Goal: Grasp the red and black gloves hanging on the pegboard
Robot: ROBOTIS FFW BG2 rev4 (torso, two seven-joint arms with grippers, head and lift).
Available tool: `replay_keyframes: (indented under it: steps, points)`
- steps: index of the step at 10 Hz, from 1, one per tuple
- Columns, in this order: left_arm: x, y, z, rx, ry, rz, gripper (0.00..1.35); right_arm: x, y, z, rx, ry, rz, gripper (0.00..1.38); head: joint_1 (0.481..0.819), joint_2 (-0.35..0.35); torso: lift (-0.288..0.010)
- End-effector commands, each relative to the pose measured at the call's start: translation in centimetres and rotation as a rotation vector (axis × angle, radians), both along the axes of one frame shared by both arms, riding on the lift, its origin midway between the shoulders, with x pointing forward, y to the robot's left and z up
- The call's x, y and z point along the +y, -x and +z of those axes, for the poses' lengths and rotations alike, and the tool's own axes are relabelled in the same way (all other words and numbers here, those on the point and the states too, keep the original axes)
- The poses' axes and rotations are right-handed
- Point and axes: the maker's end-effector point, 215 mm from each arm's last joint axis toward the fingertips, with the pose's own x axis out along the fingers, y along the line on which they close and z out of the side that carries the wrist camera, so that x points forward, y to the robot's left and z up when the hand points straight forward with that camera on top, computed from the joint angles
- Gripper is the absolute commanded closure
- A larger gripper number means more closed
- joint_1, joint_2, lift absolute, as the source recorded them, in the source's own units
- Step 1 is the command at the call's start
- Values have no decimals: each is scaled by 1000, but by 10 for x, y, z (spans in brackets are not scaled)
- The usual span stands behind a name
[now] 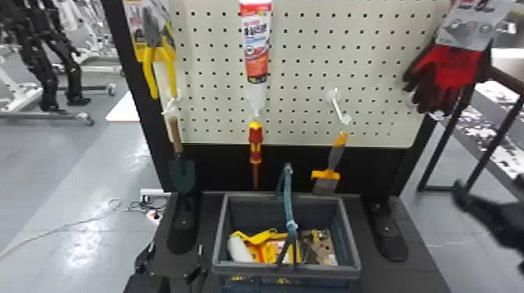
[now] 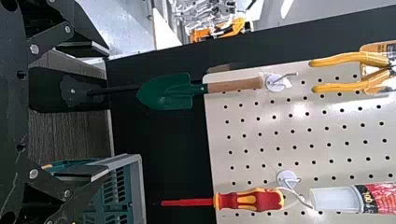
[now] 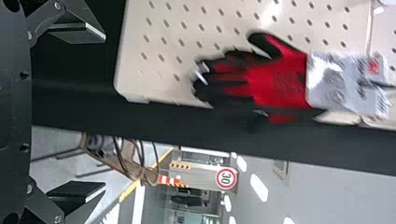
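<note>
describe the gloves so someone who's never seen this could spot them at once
Find the cream pegboard behind the grey basket. At its upper corner on the robot's right, the gloves hang fingers down under a grey card. They are the only soft red and black thing there; the nearest neighbour, a scraper, is a hard tool.

Glossy grey floor (image 1: 66, 183), black-framed table (image 1: 482, 130) on the right.
</note>
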Motion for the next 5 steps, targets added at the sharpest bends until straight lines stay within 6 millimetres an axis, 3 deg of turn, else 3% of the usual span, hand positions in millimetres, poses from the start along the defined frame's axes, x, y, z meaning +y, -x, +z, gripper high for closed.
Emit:
replay_keyframes:
  steps: [1, 2, 5]
  points:
    - [-1, 0, 0, 0, -1, -2, 387, -41, -11, 36, -22, 38, -64, 174, 549, 0, -100]
    - [-1, -2, 2, -3, -3, -4, 387, -60, -20, 57, -15, 52, -71, 168, 549, 0, -100]
    - [-6, -6, 2, 2, -5, -13, 387, -84, -58, 124, -1, 69, 35, 130, 549, 0, -100]
